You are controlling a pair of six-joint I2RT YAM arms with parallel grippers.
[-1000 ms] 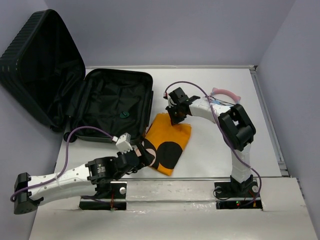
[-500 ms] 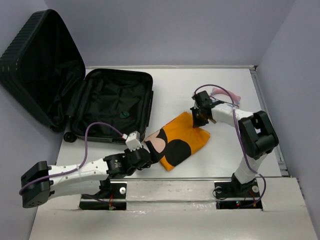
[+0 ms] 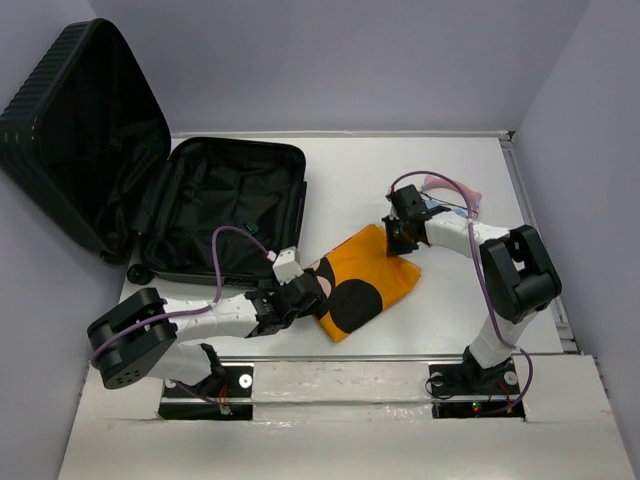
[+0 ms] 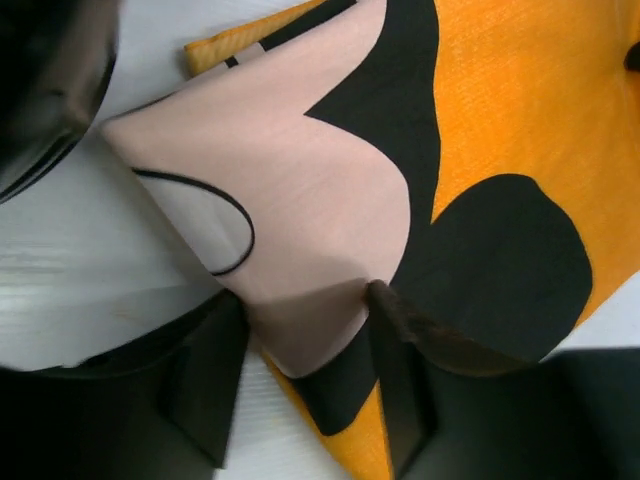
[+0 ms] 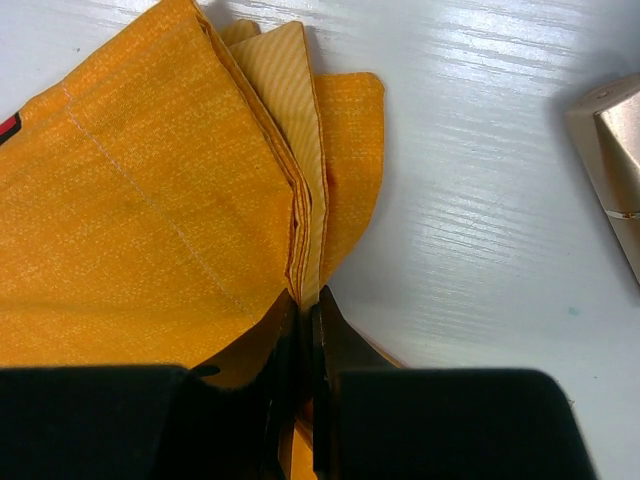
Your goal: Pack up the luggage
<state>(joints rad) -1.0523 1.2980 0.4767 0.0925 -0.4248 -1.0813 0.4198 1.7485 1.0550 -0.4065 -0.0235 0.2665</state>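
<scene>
The luggage (image 3: 210, 200) lies open at the table's (image 3: 400, 170) far left, lid propped up, lined base flat and facing up. It is a rigid shell and probably stays put when something is dropped in.

Just right of it, on the table, lies the folded orange cloth (image 3: 375, 275) with black and pink shapes. It looks light, soft and limp; the layers fan apart at the edge, so it will likely sag and unfold unless it is held at two opposite corners.

The right gripper (image 5: 305, 300) is clamped on the far stacked edge. The left gripper (image 4: 305, 300) straddles the near pink corner, jaws apart and not yet pinching.
</scene>
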